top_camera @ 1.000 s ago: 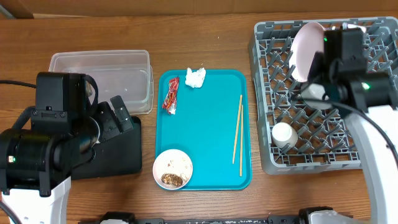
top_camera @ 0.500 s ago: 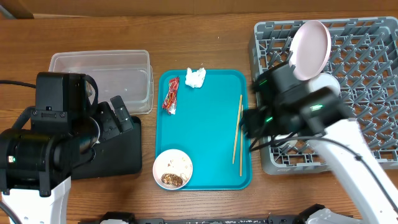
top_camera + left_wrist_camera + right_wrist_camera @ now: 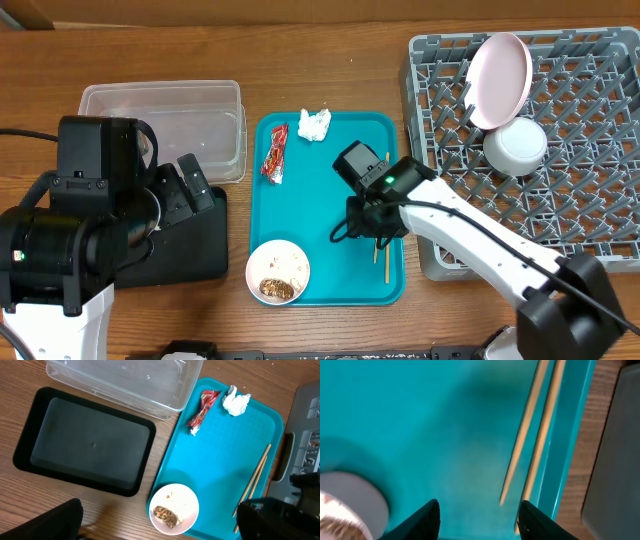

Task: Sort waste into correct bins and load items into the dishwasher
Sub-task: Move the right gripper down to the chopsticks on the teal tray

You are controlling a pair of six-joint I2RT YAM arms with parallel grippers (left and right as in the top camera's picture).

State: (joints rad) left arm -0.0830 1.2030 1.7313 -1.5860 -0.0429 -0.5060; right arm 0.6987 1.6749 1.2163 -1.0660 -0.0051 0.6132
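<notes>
Two wooden chopsticks (image 3: 386,172) lie along the right side of the teal tray (image 3: 330,200). My right gripper (image 3: 366,228) hangs open and empty over the tray, just left of them. In the right wrist view the chopsticks (image 3: 535,435) end between its fingers (image 3: 480,522). A red wrapper (image 3: 275,155) and a white tissue (image 3: 314,123) lie at the tray's far end. A bowl with brown and rice scraps (image 3: 278,272) sits at its near left. My left gripper (image 3: 160,530) is open and empty, high up at the left.
The clear tub (image 3: 165,125) stands at the left, the black tray (image 3: 195,255) in front of it. The grey dish rack (image 3: 590,190) at the right holds a pink plate (image 3: 500,78) upright and a white bowl (image 3: 516,146). My right arm crosses the rack's near left corner.
My right arm has swung left from the dish rack to the teal tray and now sits low beside the chopsticks. The left arm has not moved.
</notes>
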